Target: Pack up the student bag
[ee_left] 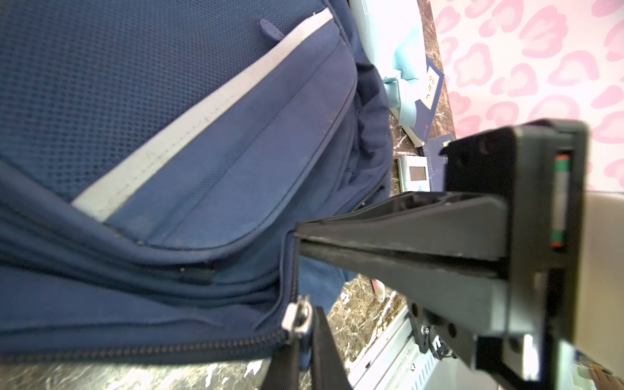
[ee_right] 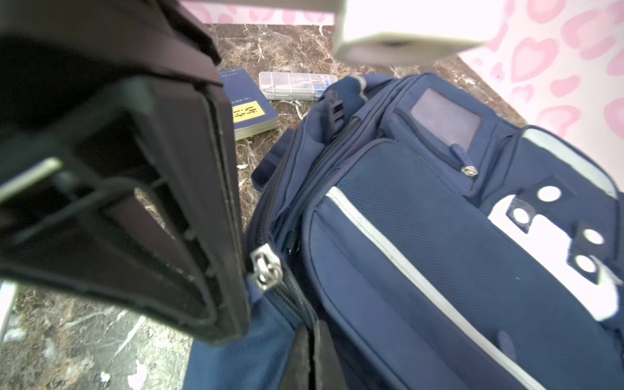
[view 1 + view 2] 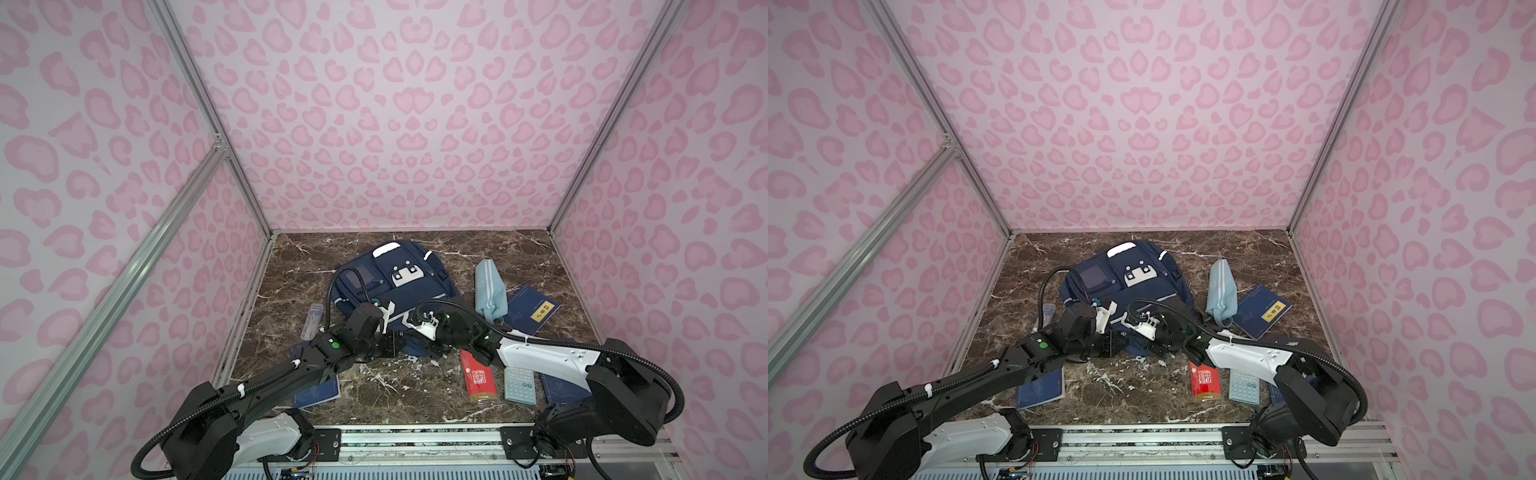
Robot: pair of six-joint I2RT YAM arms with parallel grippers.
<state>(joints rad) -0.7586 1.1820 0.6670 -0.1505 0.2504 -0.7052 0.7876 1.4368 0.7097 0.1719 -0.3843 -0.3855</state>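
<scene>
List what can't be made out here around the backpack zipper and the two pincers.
- What the left pincer pinches: left wrist view, the zipper slider covers its shut tips.
- What the right pincer holds: right wrist view, blurred, tips sunk in student bag fabric.
- Both tips, both top views: lost among the dark wrists.
- Bag's inside: no view shows it.
- The navy book: a top view, partly under the left arm.

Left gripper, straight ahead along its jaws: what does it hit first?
The large navy-blue fabric backpack. The left gripper has its jaws shut on the bag's zipper pull, so going straight on likely pushes deeper into the bag's lower front; depth beyond is unclear.
</scene>
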